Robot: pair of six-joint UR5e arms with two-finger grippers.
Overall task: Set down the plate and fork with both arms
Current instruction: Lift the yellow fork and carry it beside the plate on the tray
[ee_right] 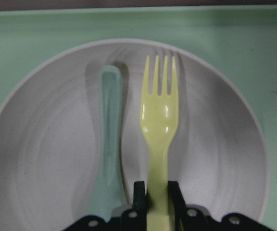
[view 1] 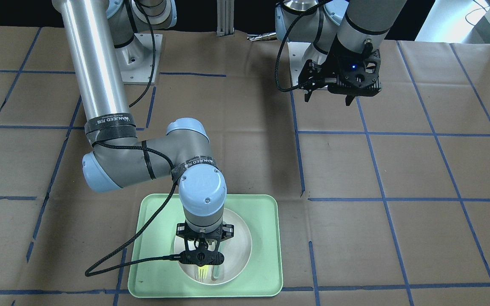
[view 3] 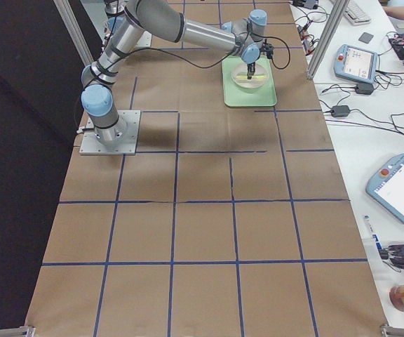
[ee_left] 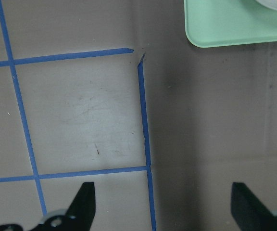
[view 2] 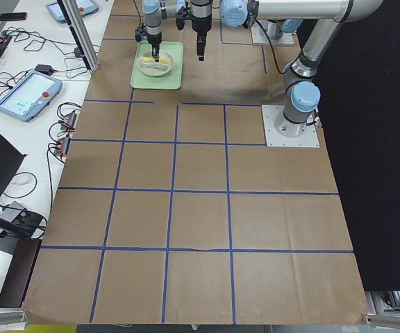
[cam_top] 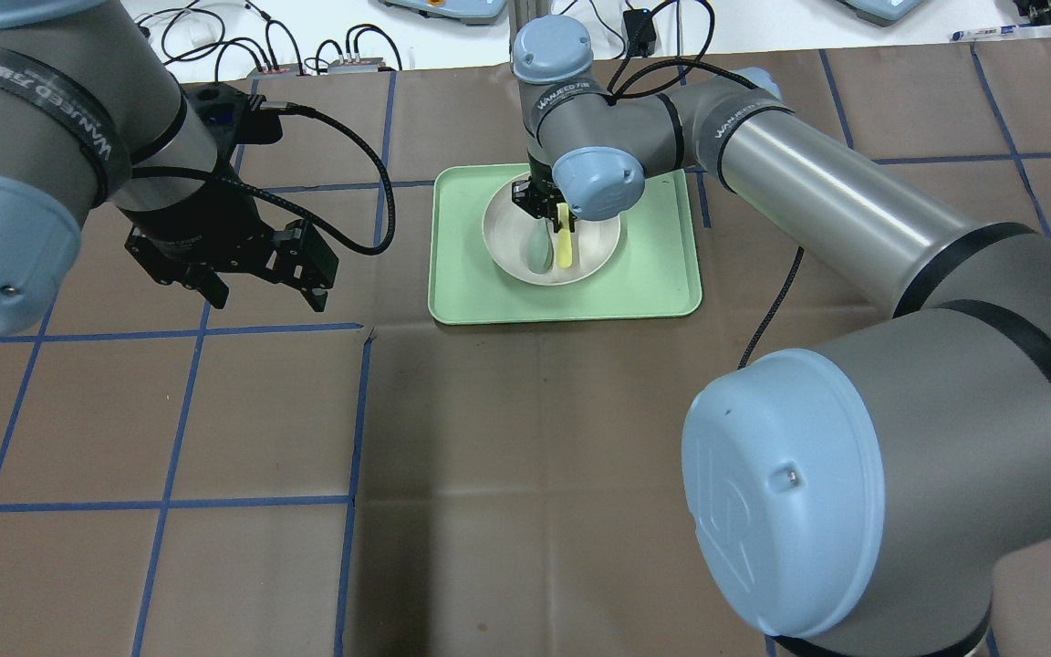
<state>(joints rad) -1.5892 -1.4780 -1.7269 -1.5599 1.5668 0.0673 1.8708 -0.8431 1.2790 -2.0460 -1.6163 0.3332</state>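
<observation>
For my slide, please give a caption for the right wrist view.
Jaws of the right gripper hold the fork beside the spoon on the plate.

Overhead: behind, looking forward-down; front-facing: opposite, steep; both share green tray (view 1: 266, 255); wrist views close, downward.

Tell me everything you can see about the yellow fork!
The fork is pale yellow and glossy, like plastic, with four short tines, a broad neck and a slim handle. The right end effector is shut on its handle, one finger on each side. The fork reaches out over the off-white plate, tines pointing away from the end effector. It runs roughly parallel to a grey-green spoon beside it and does not touch it. Whether it rests on the plate I cannot tell.
</observation>
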